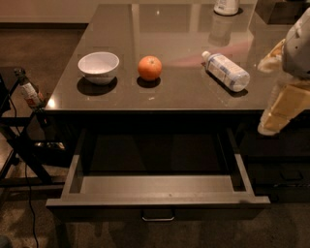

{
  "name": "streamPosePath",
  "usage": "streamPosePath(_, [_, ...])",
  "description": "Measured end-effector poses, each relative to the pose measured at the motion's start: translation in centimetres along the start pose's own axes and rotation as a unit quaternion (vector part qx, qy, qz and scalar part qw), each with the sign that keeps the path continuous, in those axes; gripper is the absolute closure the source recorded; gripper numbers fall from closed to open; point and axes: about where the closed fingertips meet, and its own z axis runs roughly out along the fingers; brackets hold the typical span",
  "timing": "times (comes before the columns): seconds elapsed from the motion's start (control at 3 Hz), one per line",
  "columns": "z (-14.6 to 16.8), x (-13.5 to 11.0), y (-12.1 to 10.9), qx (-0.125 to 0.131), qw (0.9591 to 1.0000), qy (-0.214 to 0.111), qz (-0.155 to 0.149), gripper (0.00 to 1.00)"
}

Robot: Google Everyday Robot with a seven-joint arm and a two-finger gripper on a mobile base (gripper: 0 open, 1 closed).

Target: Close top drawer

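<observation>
The top drawer (pixel 157 207) stands pulled far out below the table's front edge. Its dark front faces me, with a small metal bar handle (pixel 158 218) at its middle. Its grey floor (pixel 155 184) and side walls show, and I see nothing lying inside. My gripper (pixel 277 115) hangs at the right edge of the view, beside the table's front right corner. It is above and to the right of the drawer and apart from it.
On the glossy table top (pixel 184 92) stand a white bowl (pixel 99 66), an orange (pixel 149 68) and a lying plastic bottle (pixel 226 71). A white container (pixel 226 7) is at the back. A dark frame with cables (pixel 22 145) stands at the left.
</observation>
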Motion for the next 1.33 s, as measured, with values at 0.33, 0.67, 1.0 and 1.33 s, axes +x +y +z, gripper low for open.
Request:
streamPosePath(0.33, [0.00,0.00,0.00,0.000,1.0000,0.000,0.000,0.43])
streamPosePath(0.67, [0.00,0.00,0.00,0.000,1.0000,0.000,0.000,0.66])
streamPosePath(1.0, [0.00,0.00,0.00,0.000,1.0000,0.000,0.000,0.89])
streamPosePath(1.33, [0.00,0.00,0.00,0.000,1.0000,0.000,0.000,1.00])
